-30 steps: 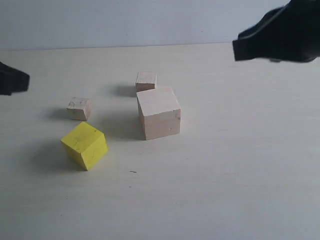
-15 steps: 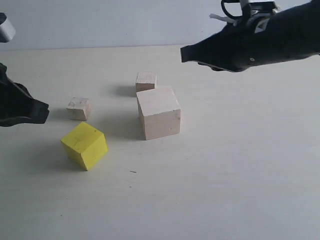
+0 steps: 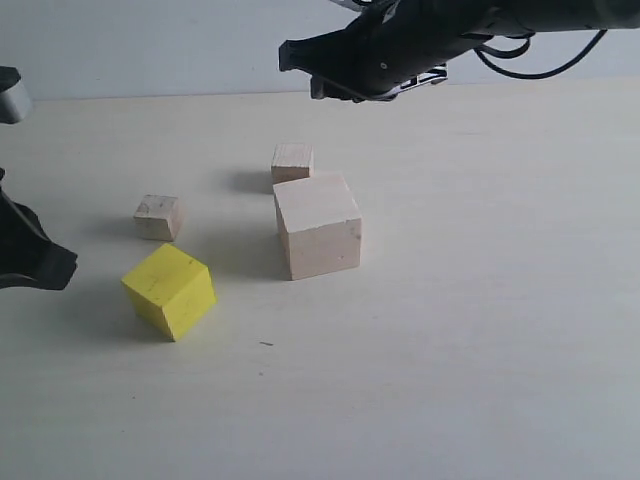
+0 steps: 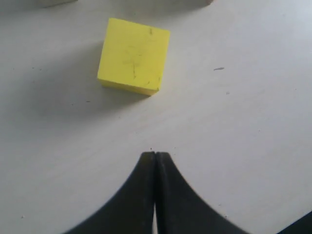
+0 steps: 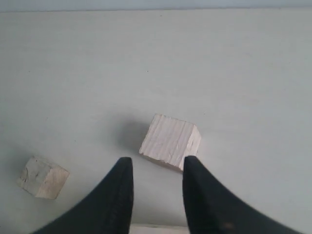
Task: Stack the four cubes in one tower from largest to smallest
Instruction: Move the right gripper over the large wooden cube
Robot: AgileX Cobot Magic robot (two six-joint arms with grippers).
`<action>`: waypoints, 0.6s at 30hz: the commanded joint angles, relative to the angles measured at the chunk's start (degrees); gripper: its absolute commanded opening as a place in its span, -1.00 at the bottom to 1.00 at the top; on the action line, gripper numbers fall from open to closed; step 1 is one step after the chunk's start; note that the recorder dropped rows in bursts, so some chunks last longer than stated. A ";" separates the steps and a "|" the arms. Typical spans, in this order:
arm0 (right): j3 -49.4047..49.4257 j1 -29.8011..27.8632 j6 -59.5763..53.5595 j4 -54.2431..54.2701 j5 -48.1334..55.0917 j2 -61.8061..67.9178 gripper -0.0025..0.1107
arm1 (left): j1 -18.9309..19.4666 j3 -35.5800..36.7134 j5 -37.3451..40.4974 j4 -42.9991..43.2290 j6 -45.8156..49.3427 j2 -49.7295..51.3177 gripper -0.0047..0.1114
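Currently, all four cubes are seen resting separately on the pale surface, none stacked. The large pale wooden cube is placed near the middle, with one small wooden cube just behind it; whether the two touch cannot be told from the exterior view. The other small wooden cube is set off to the left, and the yellow cube is found in front of it, turned corner-forward. The right gripper is held above the far part of the surface, reaching across the middle. Its fingers are spread with nothing between them, and the small cube behind the large one is seen just beyond their tips. The left gripper is positioned at the left edge, near the yellow cube but apart from it, its fingers pressed together with nothing pinched.
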 commanded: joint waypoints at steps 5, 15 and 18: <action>-4.38 -4.98 4.67 -0.36 3.06 4.31 -0.96 | -0.35 -0.44 1.69 0.22 0.00 0.11 -0.92; -4.38 -6.12 1.46 3.29 4.50 10.14 -0.96 | -0.35 -0.44 0.43 -0.18 -0.01 0.11 -0.92; -4.38 -5.51 -5.45 10.72 5.67 11.76 -0.96 | -0.35 -0.44 0.12 -0.31 -0.01 0.11 -0.92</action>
